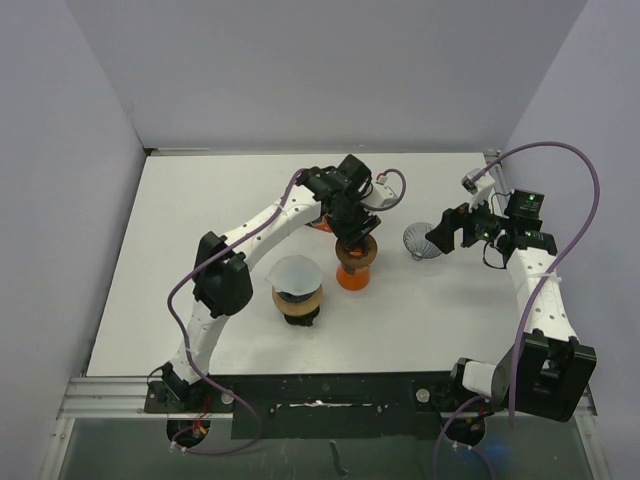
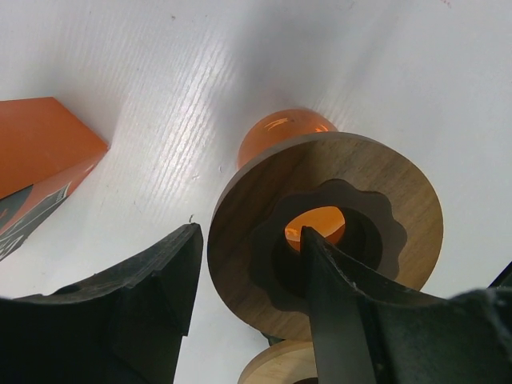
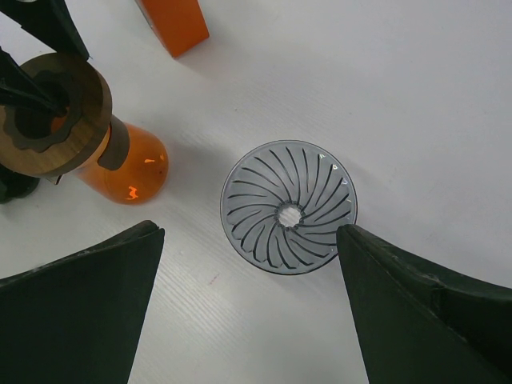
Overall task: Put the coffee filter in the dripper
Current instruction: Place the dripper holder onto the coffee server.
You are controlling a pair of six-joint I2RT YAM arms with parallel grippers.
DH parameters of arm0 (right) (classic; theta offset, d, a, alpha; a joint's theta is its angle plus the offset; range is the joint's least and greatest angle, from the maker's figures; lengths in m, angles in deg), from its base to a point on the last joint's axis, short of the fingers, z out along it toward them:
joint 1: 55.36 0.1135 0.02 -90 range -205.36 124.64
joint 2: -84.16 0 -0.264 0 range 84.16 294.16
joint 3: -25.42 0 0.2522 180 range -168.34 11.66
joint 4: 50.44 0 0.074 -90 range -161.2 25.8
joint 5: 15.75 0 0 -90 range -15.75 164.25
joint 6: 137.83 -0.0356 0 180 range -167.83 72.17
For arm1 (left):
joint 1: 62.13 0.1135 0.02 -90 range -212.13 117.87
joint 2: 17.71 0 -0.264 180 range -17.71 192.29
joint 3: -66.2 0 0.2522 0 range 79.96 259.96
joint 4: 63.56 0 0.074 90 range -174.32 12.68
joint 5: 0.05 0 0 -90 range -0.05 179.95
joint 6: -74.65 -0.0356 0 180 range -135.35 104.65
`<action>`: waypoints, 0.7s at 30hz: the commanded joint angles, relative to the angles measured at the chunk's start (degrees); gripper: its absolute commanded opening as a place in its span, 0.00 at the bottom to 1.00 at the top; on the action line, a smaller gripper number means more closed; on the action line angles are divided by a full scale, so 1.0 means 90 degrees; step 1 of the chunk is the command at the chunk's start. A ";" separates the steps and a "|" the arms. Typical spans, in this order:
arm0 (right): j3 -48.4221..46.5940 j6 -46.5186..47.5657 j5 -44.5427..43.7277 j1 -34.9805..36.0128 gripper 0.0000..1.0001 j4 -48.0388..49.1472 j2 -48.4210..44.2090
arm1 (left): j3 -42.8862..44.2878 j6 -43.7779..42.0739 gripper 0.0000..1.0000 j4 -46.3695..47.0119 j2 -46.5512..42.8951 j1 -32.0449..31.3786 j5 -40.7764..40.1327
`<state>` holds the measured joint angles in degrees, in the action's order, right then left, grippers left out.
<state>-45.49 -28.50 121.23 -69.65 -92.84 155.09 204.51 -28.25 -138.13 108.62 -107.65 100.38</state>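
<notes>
Top view: the coffee filter is a white paper cone sitting mouth-up in a wooden-ringed stand near the middle of the counter. The dripper, a grey ribbed thing, is well off to the right, so the filter isn't in it. Between the two stands an orange carafe with a wooden collar. The left hand is right on top of that collar, and the right hand is just beside the dripper. An orange box pokes out from behind the left arm.

Left wrist: the left hand is about half open and straddles the collar's rim. One finger sits at the center hole and the other is just outside the edge, with a sliver of counter showing between it and the wood, so it doesn't look clamped on. The carafe's orange glass shows behind, and the box's corner is at the left.

Right wrist: the right hand is spread wide with nothing in it. The dripper sits on the counter below, between the fingers. The carafe is at the left.
</notes>
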 commanded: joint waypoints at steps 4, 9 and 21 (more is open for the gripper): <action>-0.0029 0.0136 -0.0055 -0.0019 0.94 0.0167 -0.0031 | 0.0253 -0.0078 0.54 -0.0037 -0.0396 -0.0051 -0.0063; -0.0001 0.0137 -0.0173 -0.0024 0.94 0.0221 0.0005 | 0.0252 -0.0099 0.57 -0.0039 -0.0621 -0.0055 -0.0103; 0.0069 0.0176 -0.0493 -0.0067 0.91 0.0363 0.0185 | 0.0136 -0.0193 0.63 0.0038 -0.1342 -0.0008 -0.0226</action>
<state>-45.49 -27.86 118.22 -69.65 -92.52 155.84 204.51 -29.24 -138.83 102.74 -107.85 98.87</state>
